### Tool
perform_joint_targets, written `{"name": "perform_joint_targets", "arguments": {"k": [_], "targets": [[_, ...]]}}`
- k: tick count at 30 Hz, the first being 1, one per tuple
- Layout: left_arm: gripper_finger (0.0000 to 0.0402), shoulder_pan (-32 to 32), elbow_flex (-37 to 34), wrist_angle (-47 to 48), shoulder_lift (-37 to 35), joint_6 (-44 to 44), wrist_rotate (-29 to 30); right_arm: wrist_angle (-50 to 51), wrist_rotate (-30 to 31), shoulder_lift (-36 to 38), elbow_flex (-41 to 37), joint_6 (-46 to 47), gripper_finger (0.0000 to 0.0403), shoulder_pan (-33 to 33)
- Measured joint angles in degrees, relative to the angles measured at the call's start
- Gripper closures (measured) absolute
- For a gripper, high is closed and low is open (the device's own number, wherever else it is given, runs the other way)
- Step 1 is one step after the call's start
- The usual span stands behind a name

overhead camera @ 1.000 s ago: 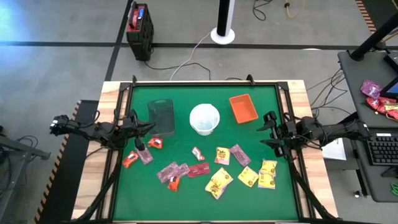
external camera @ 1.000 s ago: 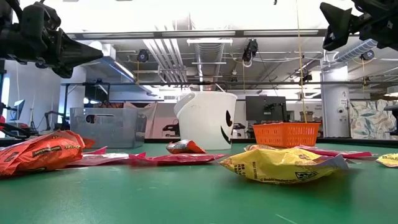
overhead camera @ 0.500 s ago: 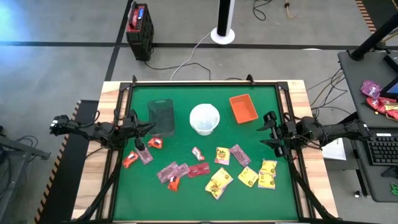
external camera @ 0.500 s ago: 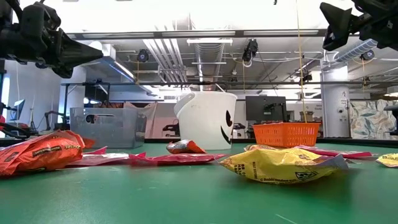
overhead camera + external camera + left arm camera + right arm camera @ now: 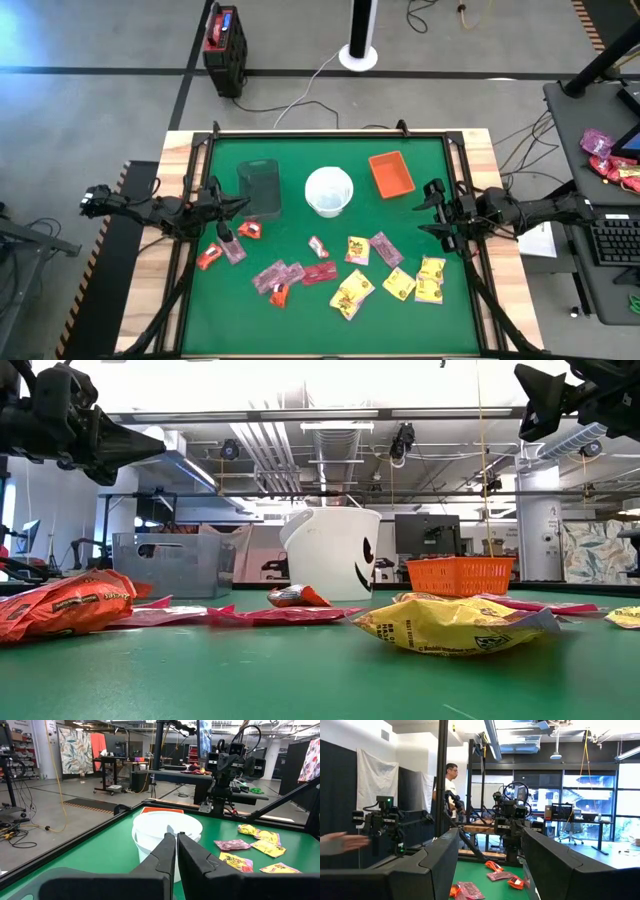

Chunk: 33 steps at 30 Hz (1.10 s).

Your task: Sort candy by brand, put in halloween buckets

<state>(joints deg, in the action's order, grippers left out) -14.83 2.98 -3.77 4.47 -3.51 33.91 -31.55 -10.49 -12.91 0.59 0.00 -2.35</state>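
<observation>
Small candy packets lie flat on the green mat: yellow ones (image 5: 352,290) near right, pink-purple ones (image 5: 275,275) and red-orange ones (image 5: 250,229) near left and middle. At the far side stand the dark tub (image 5: 259,188), the white bucket (image 5: 329,191) and the orange tray (image 5: 391,173). My left gripper (image 5: 240,205) hovers shut and empty at the table's left, beside the tub, above the mat (image 5: 150,445); its fingers point toward the white bucket (image 5: 167,830). My right gripper (image 5: 428,208) hovers open and empty at the table's right, above the mat (image 5: 530,405).
A black rail (image 5: 330,134) frames the mat. A person (image 5: 451,785) stands beyond the table's left side, and a hand (image 5: 340,842) shows in the right wrist view. Bare mat lies along the near edge (image 5: 330,335).
</observation>
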Motion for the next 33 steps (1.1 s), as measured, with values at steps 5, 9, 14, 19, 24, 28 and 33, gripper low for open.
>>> {"name": "perform_joint_targets", "arguments": {"k": [5,9,14,19,24,28,33], "targets": [[0.0400,0.0,0.0,0.0,0.0,0.0,0.0,0.0,0.0,0.0,0.0,0.0,0.0193,0.0],[0.0400,0.0,0.0,-0.8,0.0,-2.2,0.0,0.0,0.0,0.0,0.0,0.0,0.0193,0.0],[0.0400,0.0,0.0,-3.8,0.0,-14.0,0.2,-0.3,0.0,0.0,0.0,2.0,0.0193,0.0],[0.0400,0.0,-0.1,-4.3,0.1,-20.0,1.0,-0.7,0.0,0.0,0.4,4.4,0.0193,0.0],[0.0400,0.0,-0.9,-4.3,0.7,-28.4,-3.9,-0.5,0.0,0.0,3.0,10.7,0.0193,0.0],[0.0400,0.0,-1.1,-4.3,1.3,-31.5,-4.9,1.4,3.5,-0.5,4.8,9.4,0.0193,0.0],[0.0400,0.0,-1.1,-6.4,1.7,-31.5,-1.4,11.6,18.3,-4.1,9.9,13.5,0.0193,0.0]]}}
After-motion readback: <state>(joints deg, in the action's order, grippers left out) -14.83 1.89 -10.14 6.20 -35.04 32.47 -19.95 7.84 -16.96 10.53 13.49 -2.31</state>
